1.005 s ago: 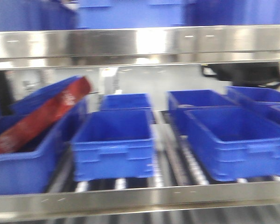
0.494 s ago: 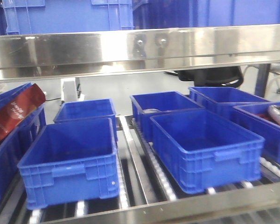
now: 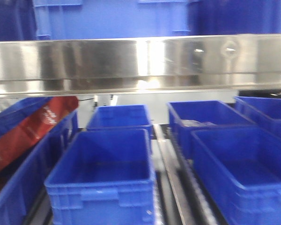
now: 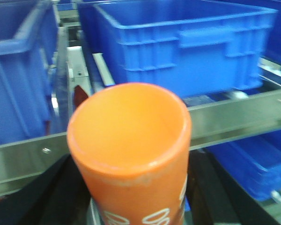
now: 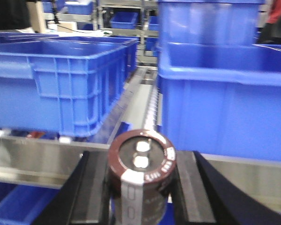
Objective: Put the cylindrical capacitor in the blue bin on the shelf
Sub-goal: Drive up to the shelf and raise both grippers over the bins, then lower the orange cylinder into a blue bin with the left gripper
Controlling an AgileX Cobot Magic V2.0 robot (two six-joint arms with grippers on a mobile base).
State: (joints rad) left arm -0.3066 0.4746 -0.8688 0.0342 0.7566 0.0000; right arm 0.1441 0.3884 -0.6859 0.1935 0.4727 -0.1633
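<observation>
In the lower centre of the right wrist view, the right gripper's (image 5: 141, 185) jaws pinch the capacitor (image 5: 141, 161) upright, before the shelf (image 5: 37, 159) rail, outside the blue bins (image 5: 61, 79). The left gripper's (image 4: 131, 204) jaws clamp an orange tube (image 4: 131, 140).

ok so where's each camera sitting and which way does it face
Front view: faces the shelf head-on, blue bins in rows; no robot parts show.
Left wrist: behind the left gripper, looking over its orange tube at the shelf.
Right wrist: behind the right gripper, over the capacitor.
Shared: all three see the bins.
</observation>
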